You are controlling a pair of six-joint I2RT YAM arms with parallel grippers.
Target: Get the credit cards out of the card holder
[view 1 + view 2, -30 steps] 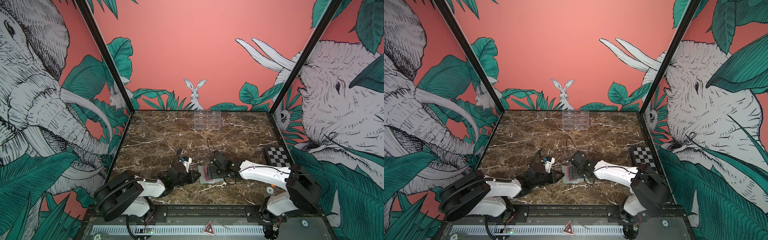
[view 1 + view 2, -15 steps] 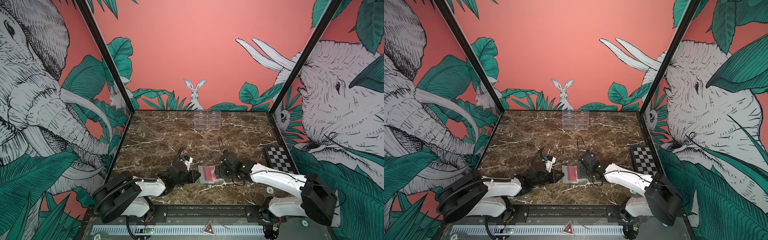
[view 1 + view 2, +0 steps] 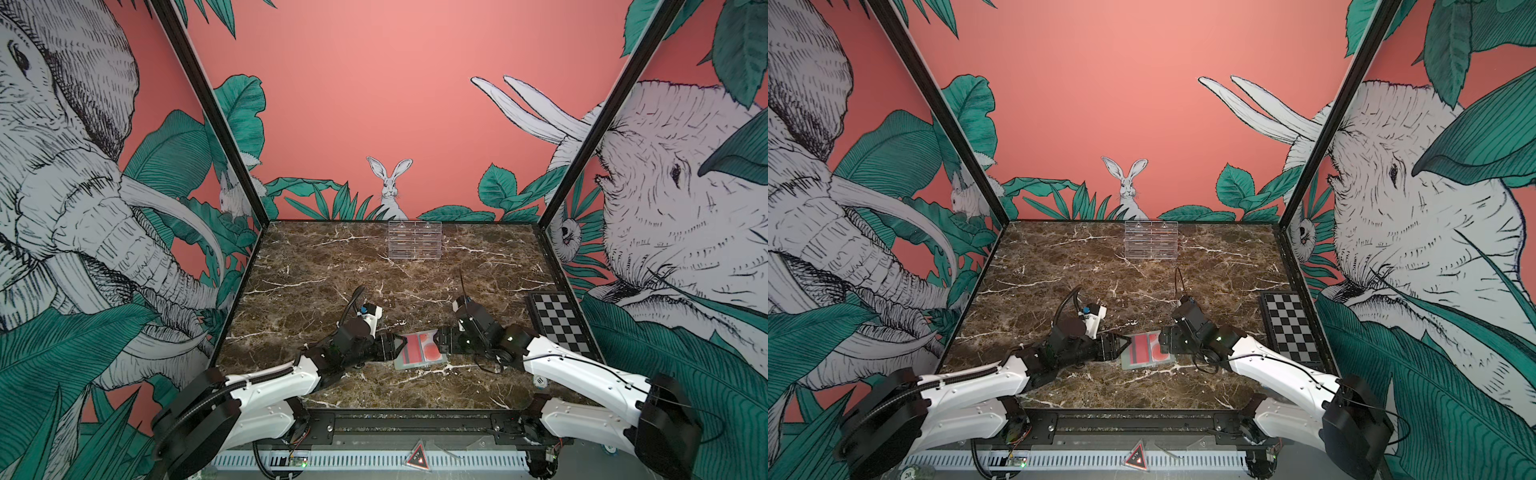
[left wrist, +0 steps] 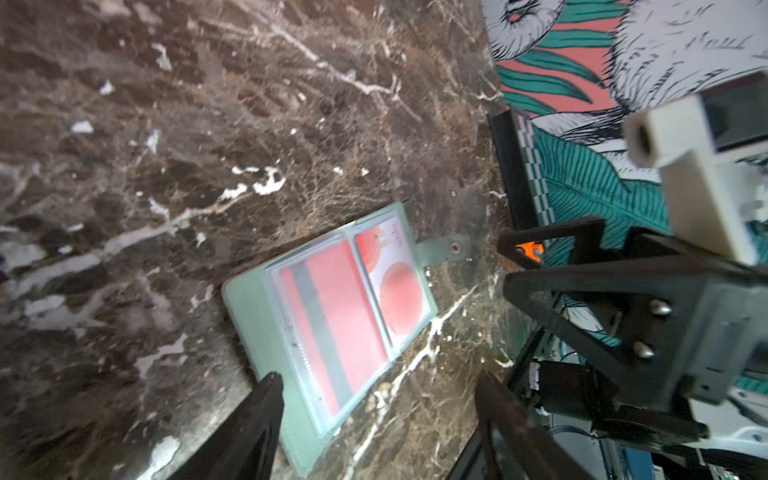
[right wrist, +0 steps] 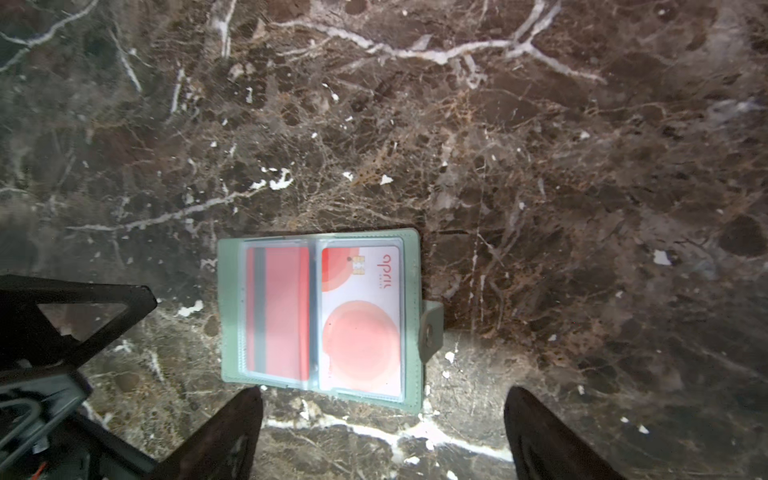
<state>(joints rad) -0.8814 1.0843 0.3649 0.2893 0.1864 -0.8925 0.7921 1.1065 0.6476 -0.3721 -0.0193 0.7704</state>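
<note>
Card holder (image 5: 230,311) lying open on the tabletop (image 5: 540,166) as the left claw (image 4: 378,376) is letting go

Left claw is springing wide after being clamped shut, while the right claw (image 5: 384,392) — also gaping, empty — is clearing off toward its own side; the credit cards (image 5: 361,320) are still sitting in their clear sleeves, none out yet. The holder is resting flat between the two claws, just beyond each one's fingertips.

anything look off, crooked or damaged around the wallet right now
Nothing stands out. The card holder lies open and flat on the table, both credit cards sit squarely in their clear sleeves, and its snap tab sticks out unfastened. No damage or spill shows.
</note>
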